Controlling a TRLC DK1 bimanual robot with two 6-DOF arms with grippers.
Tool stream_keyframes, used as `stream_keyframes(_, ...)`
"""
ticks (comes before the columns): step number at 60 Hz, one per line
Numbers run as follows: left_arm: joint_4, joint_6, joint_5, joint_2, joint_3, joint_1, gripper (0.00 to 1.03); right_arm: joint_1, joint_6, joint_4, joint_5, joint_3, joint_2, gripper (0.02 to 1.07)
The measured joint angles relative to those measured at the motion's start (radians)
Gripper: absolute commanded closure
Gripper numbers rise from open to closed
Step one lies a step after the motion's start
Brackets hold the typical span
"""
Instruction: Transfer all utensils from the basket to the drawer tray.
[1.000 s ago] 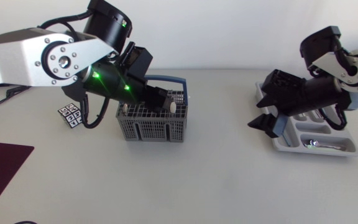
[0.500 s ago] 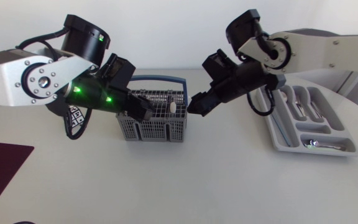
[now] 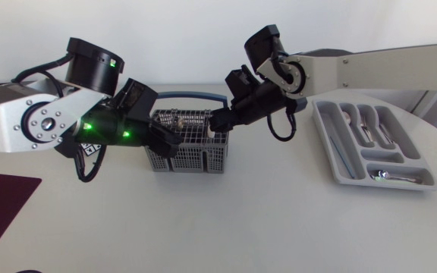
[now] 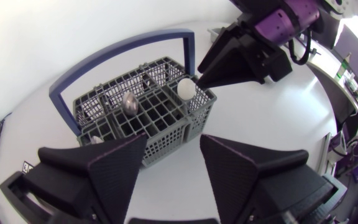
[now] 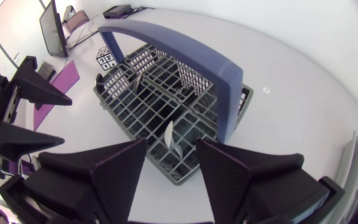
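Your right tool (image 5: 169, 167) stands spread, and your left tool (image 4: 166, 173) likewise. On the bench (image 3: 241, 224), the drawer tray (image 3: 400, 186) holds cutlery (image 3: 366, 125), well apart from the basket (image 3: 188, 158) that both tools flank. A white-handled utensil (image 5: 173, 140) stands in its corner compartment, just ahead of the right tool's gap.

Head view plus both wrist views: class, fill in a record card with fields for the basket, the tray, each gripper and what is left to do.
basket: grey, blue-handled, upright, utensils inside
drawer tray: right of the basket, holds some cutlery
left gripper: open, empty, close beside the basket
right gripper: open, over a white-tipped utensil in the basket
left to do: basket not yet emptied
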Motion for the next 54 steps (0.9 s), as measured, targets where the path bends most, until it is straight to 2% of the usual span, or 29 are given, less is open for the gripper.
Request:
stream_keyframes(3, 0.007, 0.004, 0.001, 0.0, -0.008, 0.0, 0.42, 0.005, 0.013, 0.011, 0.007, 0.0, 0.01, 0.53)
stream_keyframes(9, 0.037, 0.011, 0.003, -0.001, -0.031, 0.0, 0.42, 0.018, 0.034, 0.031, 0.021, 0.0, 0.031, 0.6)
stream_keyframes(21, 0.089, 0.026, 0.003, -0.008, -0.081, 0.0, 0.42, 0.035, 0.061, 0.103, 0.035, 0.0, 0.042, 0.8)
stream_keyframes(36, 0.126, 0.029, 0.003, -0.012, -0.109, 0.0, 0.42, 0.036, 0.064, 0.107, 0.066, 0.002, 0.082, 0.8)
stream_keyframes(44, 0.133, 0.029, 0.003, -0.012, -0.109, 0.0, 0.42, 0.038, 0.065, 0.107, 0.072, 0.002, 0.084, 0.97)
stream_keyframes(54, 0.134, 0.029, 0.003, -0.012, -0.116, 0.0, 0.42, 0.045, 0.064, 0.107, 0.072, 0.002, 0.084, 1.01)
